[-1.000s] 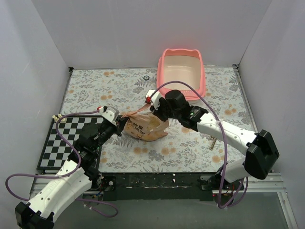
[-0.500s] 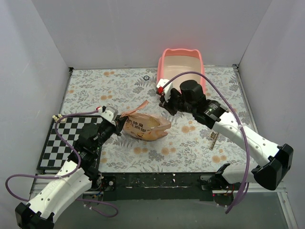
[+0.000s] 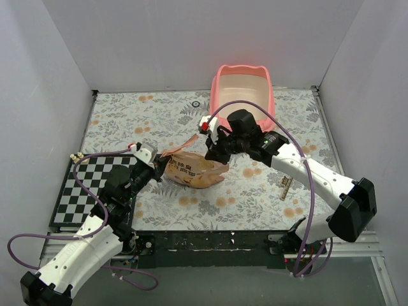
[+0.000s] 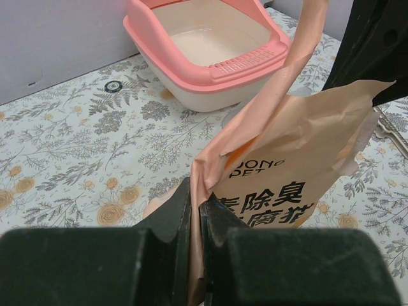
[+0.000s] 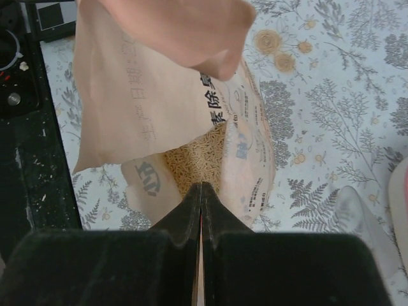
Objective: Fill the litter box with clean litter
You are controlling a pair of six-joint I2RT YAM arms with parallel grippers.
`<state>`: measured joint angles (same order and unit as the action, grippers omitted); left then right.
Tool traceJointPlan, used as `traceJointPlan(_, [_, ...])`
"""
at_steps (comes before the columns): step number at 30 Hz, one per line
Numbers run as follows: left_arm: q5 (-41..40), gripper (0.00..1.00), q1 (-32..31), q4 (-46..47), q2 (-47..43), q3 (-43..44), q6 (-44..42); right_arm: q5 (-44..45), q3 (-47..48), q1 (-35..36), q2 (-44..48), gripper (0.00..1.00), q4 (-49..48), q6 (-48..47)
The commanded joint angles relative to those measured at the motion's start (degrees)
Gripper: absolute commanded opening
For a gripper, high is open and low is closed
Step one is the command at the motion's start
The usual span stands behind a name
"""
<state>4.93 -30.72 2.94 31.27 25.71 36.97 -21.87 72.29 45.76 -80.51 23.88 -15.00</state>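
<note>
The pink litter box [image 3: 215, 95] stands at the back of the table, and its cream base looks bare in the left wrist view [image 4: 210, 64]. An orange-tan printed bag [image 3: 191, 171] stands upright at mid-table. My left gripper [image 3: 160, 167] is shut on the bag's left edge [image 4: 196, 204]. My right gripper [image 3: 210, 153] is shut, with its tips [image 5: 201, 186] just over the bag's open mouth. There tan litter granules [image 5: 194, 162] show inside the bag [image 5: 127, 108]. A loose strip of bag film sticks up.
A black-and-white checkered mat [image 3: 76, 185] lies at the front left. A small black ring [image 3: 196, 104] lies left of the litter box. A thin tan object [image 3: 285, 189] lies under my right forearm. Grey walls close in three sides.
My right gripper left the bag and swung toward the litter box, then came back down to the bag's mouth. The bag sagged flatter. My left arm stayed put.
</note>
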Motion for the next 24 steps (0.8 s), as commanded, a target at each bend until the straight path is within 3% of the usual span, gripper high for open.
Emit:
traceJointPlan(1, [-2.82, 0.0, 0.57, 8.92, -1.83, 1.53, -0.41, -5.2, -0.83, 0.47, -1.4, 0.01, -1.91, 2.26])
traceJointPlan(15, [-3.0, 0.0, 0.57, 10.24, -0.94, 1.8, 0.12, -3.36, -1.28, 2.41, -9.14, 0.02, -2.97, 4.46])
traceJointPlan(19, [-3.0, 0.0, 0.57, 9.63, -1.38, 2.06, -0.14, 0.49, -1.28, 2.41, -10.11, 0.39, -0.59, 4.02])
traceJointPlan(20, [-2.73, 0.0, 0.57, 9.54, -1.3, 2.23, -0.14, 2.42, -1.36, 2.41, -10.02, 0.53, -0.5, 4.02])
traceJointPlan(22, [-2.03, 0.06, 0.57, 8.93, -1.03, 2.67, -0.32, 5.42, -1.63, 2.41, -9.58, 0.64, -0.59, 3.67])
traceJointPlan(24, [-0.89, 0.17, 0.57, 8.14, -0.42, 3.46, -0.84, 8.06, -1.8, 2.32, -8.88, 0.7, -1.29, 3.06])
